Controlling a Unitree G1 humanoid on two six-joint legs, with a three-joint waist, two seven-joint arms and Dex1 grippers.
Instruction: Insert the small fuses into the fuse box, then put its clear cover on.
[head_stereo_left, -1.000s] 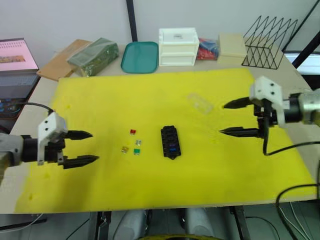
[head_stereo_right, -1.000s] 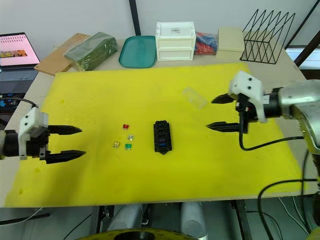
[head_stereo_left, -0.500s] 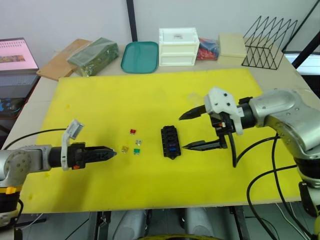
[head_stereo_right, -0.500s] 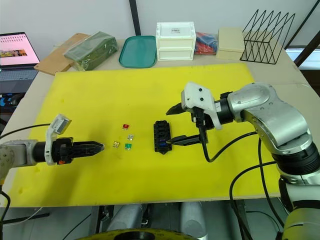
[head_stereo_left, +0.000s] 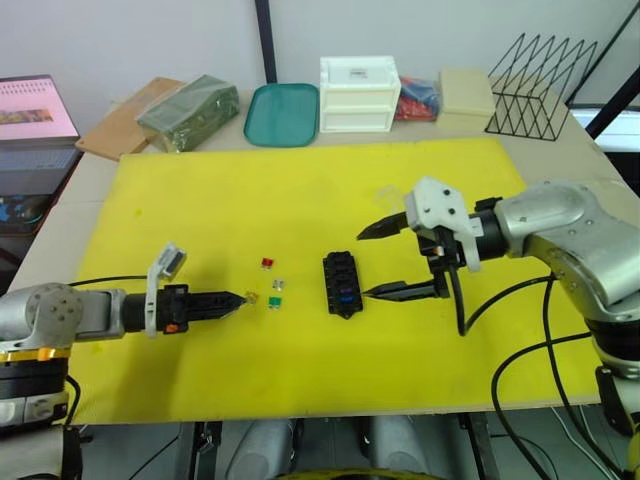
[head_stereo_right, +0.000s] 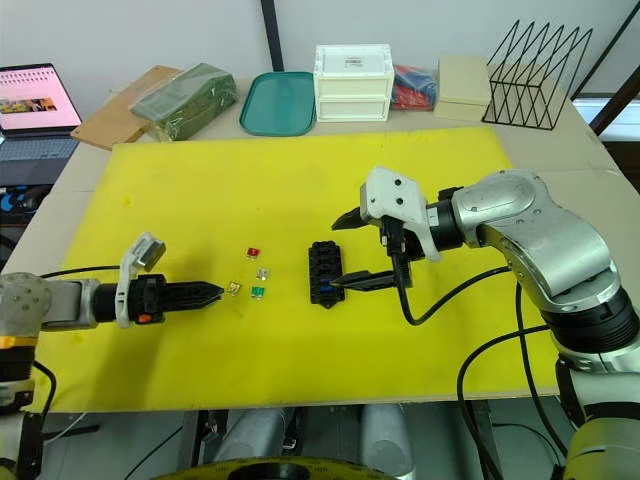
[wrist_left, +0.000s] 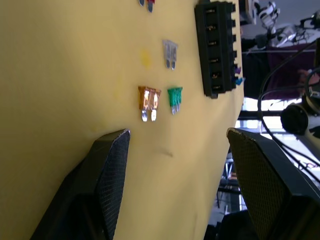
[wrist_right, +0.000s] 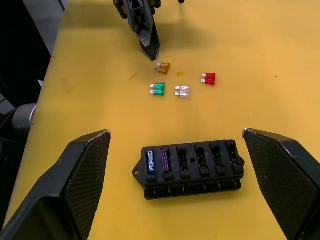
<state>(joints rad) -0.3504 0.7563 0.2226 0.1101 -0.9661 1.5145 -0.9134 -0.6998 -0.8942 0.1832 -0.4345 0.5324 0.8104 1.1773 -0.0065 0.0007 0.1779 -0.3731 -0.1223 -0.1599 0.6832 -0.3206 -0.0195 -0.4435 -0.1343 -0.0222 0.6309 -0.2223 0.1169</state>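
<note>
Yellow foam mat (head_stereo_left: 300, 190) covers the tabletop, and all task items lie on it. The black fuse box (head_stereo_left: 341, 284) sits near the middle of the mat, flat, slots upward. In the right wrist view two slots at one end of the row hold fuses, one blue (wrist_right: 151, 162) and one purple (wrist_right: 165, 161); the remaining slots appear unfilled.

Four loose fuses lie in a small cluster to the robot's left of the box, apart from it: a red fuse (head_stereo_left: 267, 263) farthest from the robot, a clear fuse (head_stereo_left: 277, 285), a green fuse (head_stereo_left: 274, 301) and a tan fuse (head_stereo_left: 251, 298). None touch each other.

Left gripper (head_stereo_left: 238, 298) lies low over the mat with its fingers pointing toward the cluster, its tips just beside the tan fuse. The left wrist view shows its two fingers spread apart with nothing between them; the tan and green fuses lie ahead of the gap.

Right gripper (head_stereo_left: 370, 261) hovers at the box's right side, jaws spread wide, grasping nothing. Its lower finger tip is just beside the box edge; contact cannot be confirmed.

Clear cover (head_stereo_left: 402, 210) cannot be made out with certainty; a faint transparent shape lies on the mat beyond the right gripper.

White drawer box (head_stereo_left: 356, 93), green tray (head_stereo_left: 281, 114) and black wire rack (head_stereo_left: 540, 85) stand along the table's far edge.
</note>
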